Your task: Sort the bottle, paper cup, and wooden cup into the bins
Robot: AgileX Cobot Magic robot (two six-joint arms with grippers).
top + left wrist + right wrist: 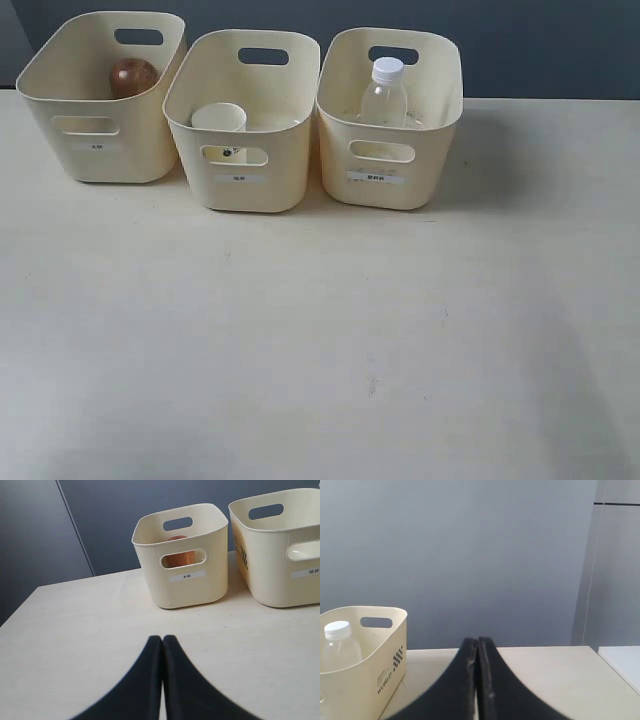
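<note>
Three cream bins stand in a row at the back of the table. The left bin [100, 150] holds the reddish-brown wooden cup [133, 77], also seen through that bin's handle cutout as the wooden cup [180, 557]. Inside the middle bin [245, 185] stands the white paper cup [219, 118]. The clear bottle [384, 95] with its white cap stands in the right bin [385, 185]; the bottle [339, 647] shows again in the right wrist view. My left gripper [162, 639] is shut and empty, well short of the left bin [185, 587]. My right gripper [477, 641] is shut and empty beside the right bin [380, 675]. Neither gripper appears in the exterior view.
The cream table [320, 340] stretches bare in front of the bins. A dark blue-grey wall [470, 555] rises behind the table. The table's left edge [20, 605] shows in the left wrist view, and a white surface [625, 660] lies past the table's right edge in the right wrist view.
</note>
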